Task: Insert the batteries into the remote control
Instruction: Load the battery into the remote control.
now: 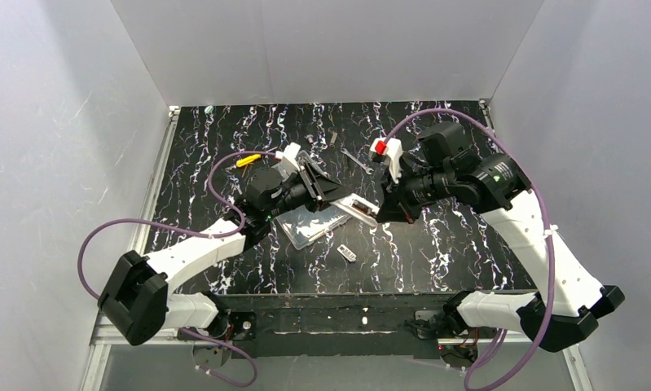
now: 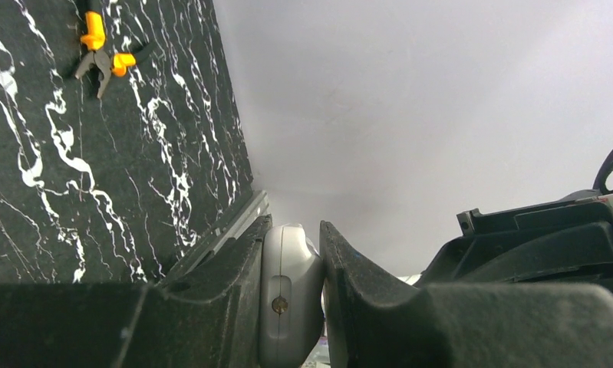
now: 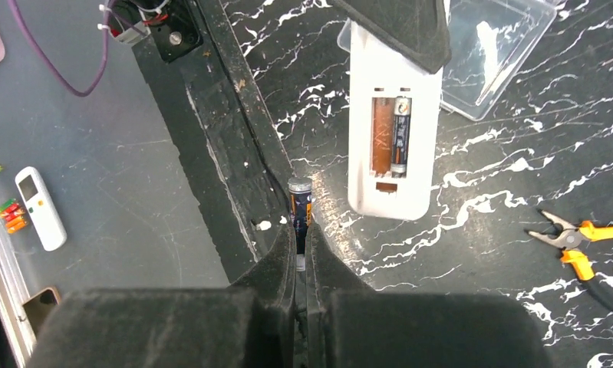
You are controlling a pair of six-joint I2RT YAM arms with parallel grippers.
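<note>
Step in hand: second battery going in, with one of two slots filled by the look of it.
Remote control (image 3: pixel 387 192): back face toward the right wrist camera, held well above the counter (image 3: pixel 518 199).
Left tool (image 2: pixel 294 227): closed on the remote control's far end, one finger lying over the back face just above the compartment.
Compartment (image 3: pixel 387 138): open, no cover on it.
Seated battery (image 3: pixel 400 134): dark, lying lengthwise in the slot on the remote control's side away from the right tool.
Bare slot (image 3: pixel 380 134): brownish, next to the seated battery, apparently empty though hard to be sure.
Right tool (image 3: pixel 301 236): closed on the held battery (image 3: pixel 299 201), pinching its lower part, upper end standing out past the fingertips.
Held battery's place: just beside the remote control's free end, off its long edge, not touching, roughly parallel to the slots.
Clear box (image 3: pixel 502 54): on the counter beyond the remote control's gripped end.
Pliers (image 3: pixel 571 238): on the counter, well off the remote control's opposite long edge.
Next move calls for: a short sideways carry over the bare slot, then correct polarity. Probably one end pressed against its contact before the other is tipped down. Fingers likely to foul the compartment walls, so a release and a push from above may be needed. Firm hold from the left tool throughout.
</note>
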